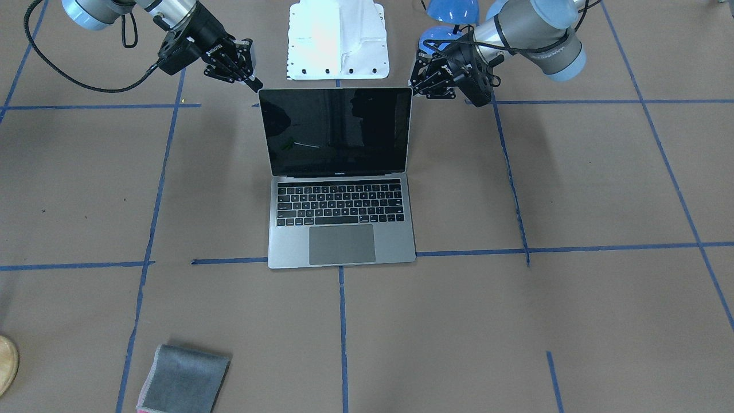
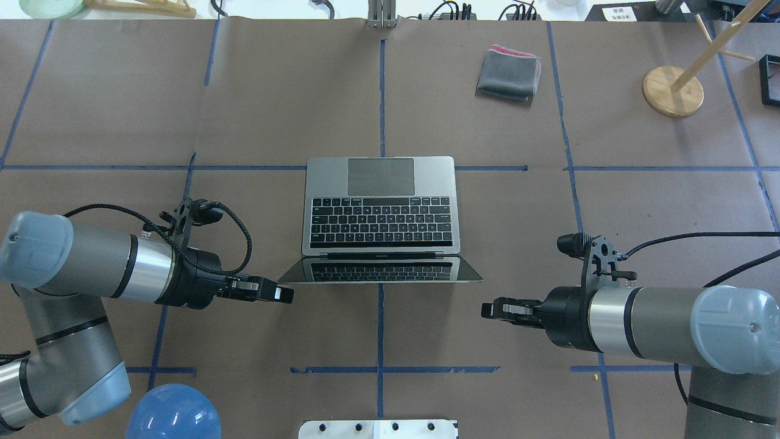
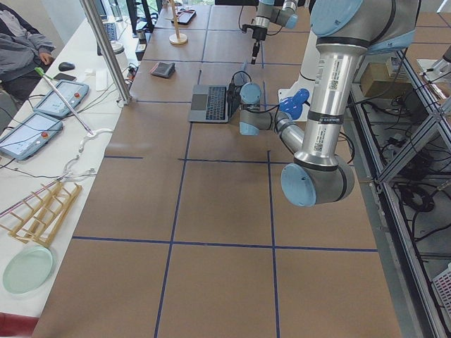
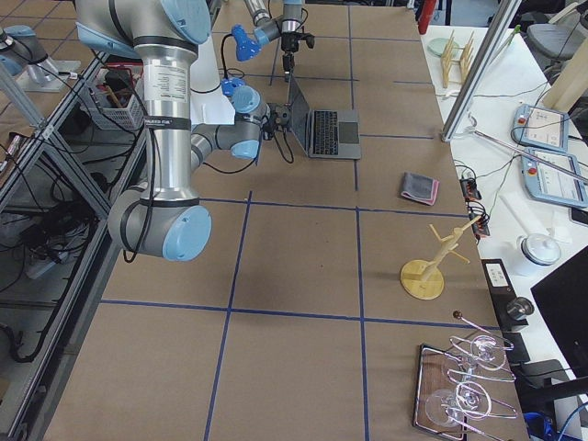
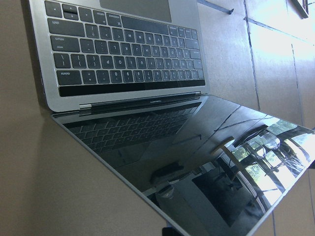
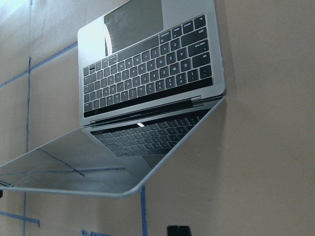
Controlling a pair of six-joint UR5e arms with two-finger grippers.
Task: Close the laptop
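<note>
The space-grey laptop [image 1: 342, 229] stands open in the middle of the table, with its black screen [image 1: 335, 131] tilted back toward me; it also shows in the overhead view [image 2: 381, 210]. My left gripper [image 2: 285, 294] is shut and empty, right behind the lid's upper corner on my left [image 1: 415, 87]. My right gripper [image 2: 487, 310] is shut and empty, just behind the other upper corner [image 1: 256, 86]. I cannot tell whether either one touches the lid. The left wrist view shows the keyboard and glossy screen [image 5: 197, 147] up close, and so does the right wrist view [image 6: 147, 83].
A grey folded cloth [image 2: 509, 74] lies on the far side of the table [image 1: 183, 378]. A wooden stand [image 2: 673, 91] is at the far right. A blue ball [image 2: 173, 414] and a white mounting plate [image 1: 337, 40] are by my base.
</note>
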